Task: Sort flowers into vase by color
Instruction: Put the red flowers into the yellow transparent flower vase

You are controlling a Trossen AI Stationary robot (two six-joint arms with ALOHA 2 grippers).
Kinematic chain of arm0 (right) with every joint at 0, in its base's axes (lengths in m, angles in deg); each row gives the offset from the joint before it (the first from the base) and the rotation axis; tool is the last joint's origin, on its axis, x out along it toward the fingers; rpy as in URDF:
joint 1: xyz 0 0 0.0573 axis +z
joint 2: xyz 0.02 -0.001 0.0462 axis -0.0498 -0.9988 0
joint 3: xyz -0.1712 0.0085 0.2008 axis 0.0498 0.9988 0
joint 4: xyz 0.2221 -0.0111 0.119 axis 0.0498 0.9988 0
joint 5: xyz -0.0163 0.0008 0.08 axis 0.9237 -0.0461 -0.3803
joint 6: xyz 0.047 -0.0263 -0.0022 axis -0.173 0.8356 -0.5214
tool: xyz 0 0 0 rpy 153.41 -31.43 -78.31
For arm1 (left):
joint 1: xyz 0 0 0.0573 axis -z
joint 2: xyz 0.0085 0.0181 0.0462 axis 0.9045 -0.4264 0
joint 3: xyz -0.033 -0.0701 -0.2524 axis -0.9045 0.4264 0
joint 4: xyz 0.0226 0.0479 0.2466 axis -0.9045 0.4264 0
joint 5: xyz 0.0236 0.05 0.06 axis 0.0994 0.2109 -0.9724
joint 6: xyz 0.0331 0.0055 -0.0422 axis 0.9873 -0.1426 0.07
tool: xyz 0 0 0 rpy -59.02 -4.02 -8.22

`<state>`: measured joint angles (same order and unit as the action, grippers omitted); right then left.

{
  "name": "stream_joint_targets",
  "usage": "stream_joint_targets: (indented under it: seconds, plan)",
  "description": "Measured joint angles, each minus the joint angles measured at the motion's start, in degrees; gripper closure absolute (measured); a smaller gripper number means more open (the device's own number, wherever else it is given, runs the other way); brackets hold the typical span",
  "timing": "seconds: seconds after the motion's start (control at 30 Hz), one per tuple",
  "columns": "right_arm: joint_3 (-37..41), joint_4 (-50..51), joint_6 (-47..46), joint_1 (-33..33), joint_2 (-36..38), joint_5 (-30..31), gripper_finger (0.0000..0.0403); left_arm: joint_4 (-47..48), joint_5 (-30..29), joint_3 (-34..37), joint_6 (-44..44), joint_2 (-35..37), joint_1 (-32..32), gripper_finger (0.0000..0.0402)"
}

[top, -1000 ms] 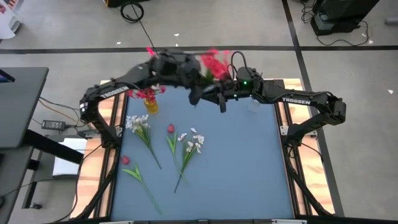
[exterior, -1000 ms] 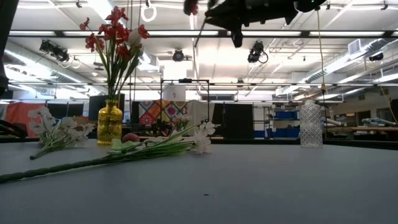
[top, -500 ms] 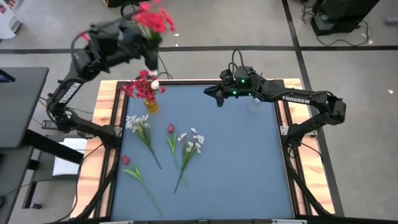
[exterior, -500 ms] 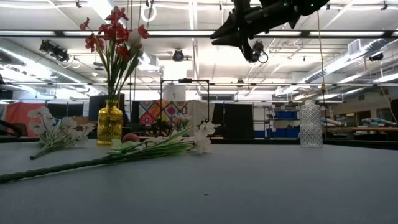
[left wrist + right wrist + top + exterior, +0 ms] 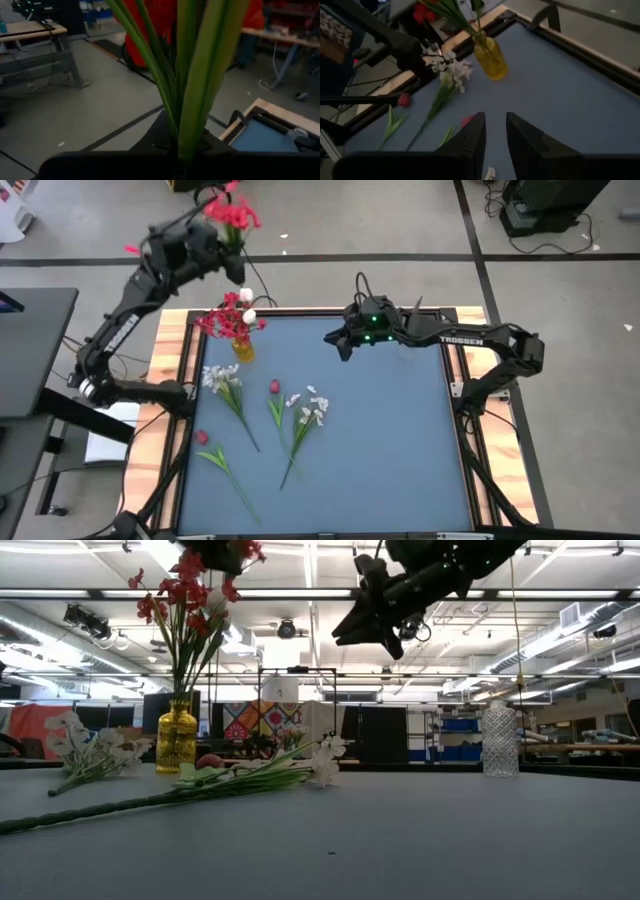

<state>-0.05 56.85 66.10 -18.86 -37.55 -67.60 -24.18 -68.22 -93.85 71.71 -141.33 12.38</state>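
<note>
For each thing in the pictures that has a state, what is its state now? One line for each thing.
Left gripper: shut on the red flower stem, raised beyond the table's far edge.
Red flower: held in the air.
Right gripper: empty, jaws slightly apart, above the table.
Yellow vase: upright, holding red flowers.
Clear vase: upright, empty.
White flowers: lying on the table.

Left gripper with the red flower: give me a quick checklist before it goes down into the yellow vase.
1. Grip on the stem: ok. The left gripper is shut on the red flower; the left wrist view shows green stems rising from it.
2. Flower colour matches the vase: ok. The yellow vase already holds red blooms.
3. Stem end lined up over the vase mouth: not ok. The left gripper is beyond the table's far edge.
4. Right gripper clear of the vase: ok. It hangs empty above the blue mat, apart from the vase.
5. Room in the vase mouth: cannot tell.
</note>
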Motion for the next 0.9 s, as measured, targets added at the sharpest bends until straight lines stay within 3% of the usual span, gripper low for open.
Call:
stream_joint_targets:
  seconds: [0.2,0.43,0.9]
  plan:
    - [0.0,0.5,-1.2,0.4,-1.1,-1.4,0.0318,-11.9,0.4,18.5,-4.1,8.8,-3.2,0.0389]
    - [0.0,0.6,-2.1,0.3,-2.0,1.6,0.0318,-20.7,1.1,33.9,-8.8,14.6,-3.5,0.0389]
    - [0.0,0.8,-10.3,0.0,-2.0,4.9,0.0318,-23.0,1.8,42.5,-10.6,18.7,-7.7,0.0389]
